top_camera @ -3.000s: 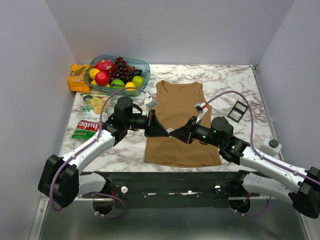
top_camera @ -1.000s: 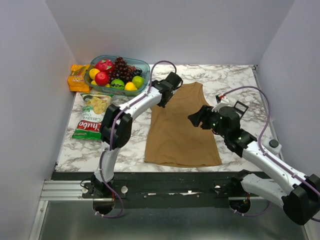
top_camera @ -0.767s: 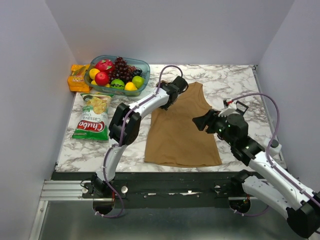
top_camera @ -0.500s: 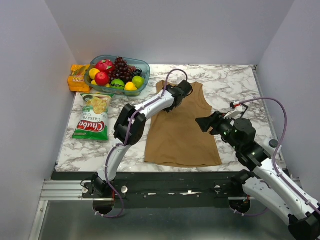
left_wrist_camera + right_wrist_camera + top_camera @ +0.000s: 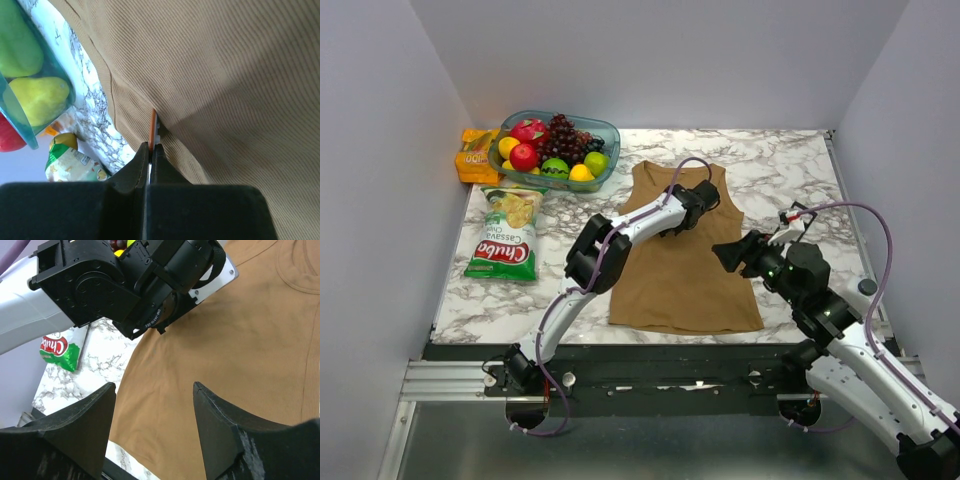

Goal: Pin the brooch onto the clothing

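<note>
The clothing [image 5: 682, 272], a tan-brown tank top, lies flat on the marble table with its neck at the far side. My left gripper [image 5: 672, 226] reaches far out over its upper part. In the left wrist view the left gripper [image 5: 151, 146] is shut on a thin orange-and-white piece, the brooch [image 5: 153, 125] seen edge-on, just above the ribbed cloth [image 5: 235, 75]. My right gripper [image 5: 723, 250] hangs open over the top's right side. Nothing lies between the fingers of the right gripper [image 5: 152, 390], which look down on the cloth [image 5: 235, 355] and the left wrist [image 5: 150, 285].
A glass bowl of fruit [image 5: 610, 130] stands at the back left, with an orange packet [image 5: 475, 157] beside it. A green-and-white chips bag [image 5: 505, 235] lies left of the top. A small white knob [image 5: 866, 288] sits by the right edge.
The left gripper has come down from above the top's middle to its upper part, staying shut. The right arm has drawn back toward the near right, its gripper opening.
</note>
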Available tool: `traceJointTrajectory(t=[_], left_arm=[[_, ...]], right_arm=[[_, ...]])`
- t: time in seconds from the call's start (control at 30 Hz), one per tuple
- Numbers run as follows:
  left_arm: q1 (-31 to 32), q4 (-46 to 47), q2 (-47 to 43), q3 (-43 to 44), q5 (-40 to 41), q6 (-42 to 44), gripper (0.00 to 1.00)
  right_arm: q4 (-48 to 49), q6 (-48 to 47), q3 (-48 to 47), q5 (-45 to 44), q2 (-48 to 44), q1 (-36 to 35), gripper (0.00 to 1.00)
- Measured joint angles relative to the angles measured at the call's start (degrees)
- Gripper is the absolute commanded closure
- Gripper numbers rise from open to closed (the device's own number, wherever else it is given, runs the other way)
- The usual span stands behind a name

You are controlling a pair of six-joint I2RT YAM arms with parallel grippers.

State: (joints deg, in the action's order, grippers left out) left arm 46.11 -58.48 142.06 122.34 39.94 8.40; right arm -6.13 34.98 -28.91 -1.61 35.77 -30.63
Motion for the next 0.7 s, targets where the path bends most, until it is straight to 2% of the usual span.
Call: traceJointTrajectory(t=[0.7], left_arm=[[1.27,-1.51,3.13,5.60,-0.09,-0.94,1.00]], right_arm=[[0.13,1.31,3.21,1.66,1.27,0.00,0.28]])
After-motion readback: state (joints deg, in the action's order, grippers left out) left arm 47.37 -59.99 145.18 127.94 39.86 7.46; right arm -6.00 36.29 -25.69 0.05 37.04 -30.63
